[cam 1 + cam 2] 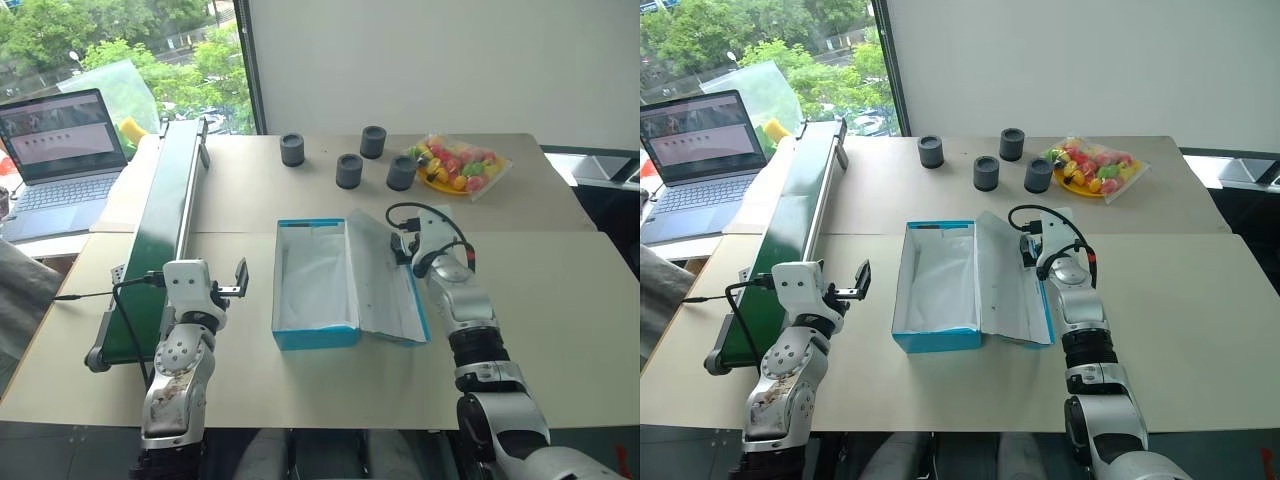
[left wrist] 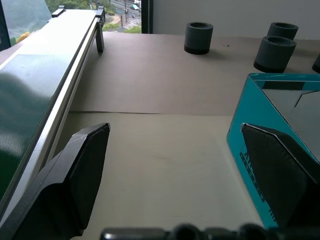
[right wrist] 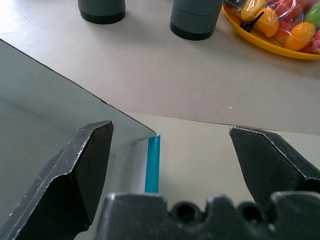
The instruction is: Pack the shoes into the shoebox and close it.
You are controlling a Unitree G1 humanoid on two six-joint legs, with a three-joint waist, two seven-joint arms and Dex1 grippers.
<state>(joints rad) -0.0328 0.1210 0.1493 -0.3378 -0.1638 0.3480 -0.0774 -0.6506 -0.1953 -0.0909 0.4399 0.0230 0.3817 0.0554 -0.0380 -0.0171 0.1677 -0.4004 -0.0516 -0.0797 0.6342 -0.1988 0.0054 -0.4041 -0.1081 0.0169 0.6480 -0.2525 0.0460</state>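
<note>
a laptop (image 1: 60,150) sits at ten o'clock beside a green conveyor (image 1: 160,240). left gripper (image 1: 232,285), fingers spread wide, hovers over bare table (image 1: 560,300). one blue shoebox (image 1: 315,285) lies centre, lid open, holding white paper. right gripper (image 3: 170,165), released, hangs over the lid's edge. four grey cylinders (image 1: 350,170) and one fruit plate (image 1: 455,168) at twelve to one o'clock.

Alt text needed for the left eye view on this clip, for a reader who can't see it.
An open blue shoebox sits mid-table, white inside with no shoes in it, its lid folded out flat toward the right gripper, which hovers open at the lid's far edge. The left gripper is open beside a green conveyor; four dark cylinders, bagged toy fruit and a laptop lie beyond.
</note>
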